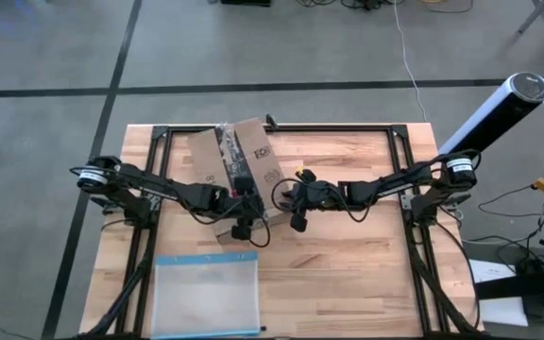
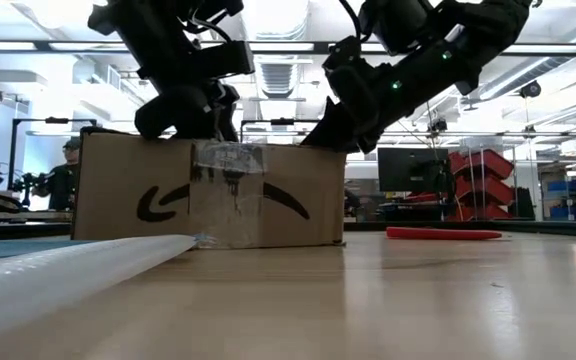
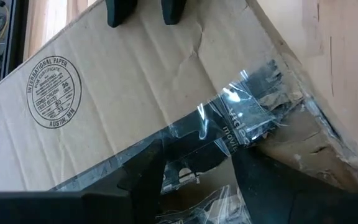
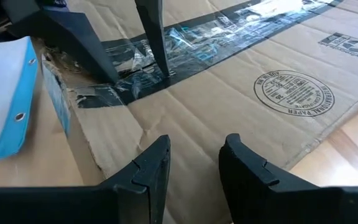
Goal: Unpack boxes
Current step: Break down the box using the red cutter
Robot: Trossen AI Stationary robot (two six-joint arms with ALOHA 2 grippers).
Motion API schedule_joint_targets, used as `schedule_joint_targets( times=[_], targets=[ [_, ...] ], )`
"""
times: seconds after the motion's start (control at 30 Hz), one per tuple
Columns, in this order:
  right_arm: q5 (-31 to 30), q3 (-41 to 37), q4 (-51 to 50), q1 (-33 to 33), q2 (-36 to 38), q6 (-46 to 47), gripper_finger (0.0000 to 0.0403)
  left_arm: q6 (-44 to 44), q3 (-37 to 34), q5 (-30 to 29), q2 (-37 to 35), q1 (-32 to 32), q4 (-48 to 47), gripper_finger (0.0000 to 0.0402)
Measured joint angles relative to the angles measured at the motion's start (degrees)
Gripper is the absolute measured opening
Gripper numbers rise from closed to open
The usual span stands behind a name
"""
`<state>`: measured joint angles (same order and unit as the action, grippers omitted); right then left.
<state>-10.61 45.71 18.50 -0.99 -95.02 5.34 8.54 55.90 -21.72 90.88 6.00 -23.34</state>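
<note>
Over the middle of the counter (image 1: 348, 274), the left pincer (image 1: 244, 203) sits low on the box (image 1: 239, 170), its fingers narrowly parted and straddling the torn strip of clear tape (image 3: 241, 118) along the centre seam; it holds nothing that I can make out. That placing looks aimed at the tape, which must give way before the flaps can open. From the opposite side, the right pincer (image 1: 296, 196) hovers just above the box's flat top near its right edge, fingers apart and empty, probably to steady the cardboard or catch a flap. The box itself lies toward the counter's far edge, left of centre, still closed, with a round printed stamp (image 4: 294, 93) on its top. A clear pouch with a blue edge (image 1: 206, 293) rests near the front left corner, apart from the box. A small red tool (image 2: 443, 233) lies on the counter to the right, untouched.
</note>
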Motion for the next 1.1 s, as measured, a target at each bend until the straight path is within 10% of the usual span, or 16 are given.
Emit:
schedule_joint_targets(
  times=[0.6,1.1],
  targets=[
    [1.1,0.0,0.3,-0.2,0.0,0.7,0.0121,-2.5,1.1,1.3,-3.1,3.2,-7.5,0.0175],
    [2.2,-0.2,0.3,0.0,0.0,1.0,0.0126,9.4,1.0,-5.9,1.1,3.1,7.7,0.0161]
  ],
)
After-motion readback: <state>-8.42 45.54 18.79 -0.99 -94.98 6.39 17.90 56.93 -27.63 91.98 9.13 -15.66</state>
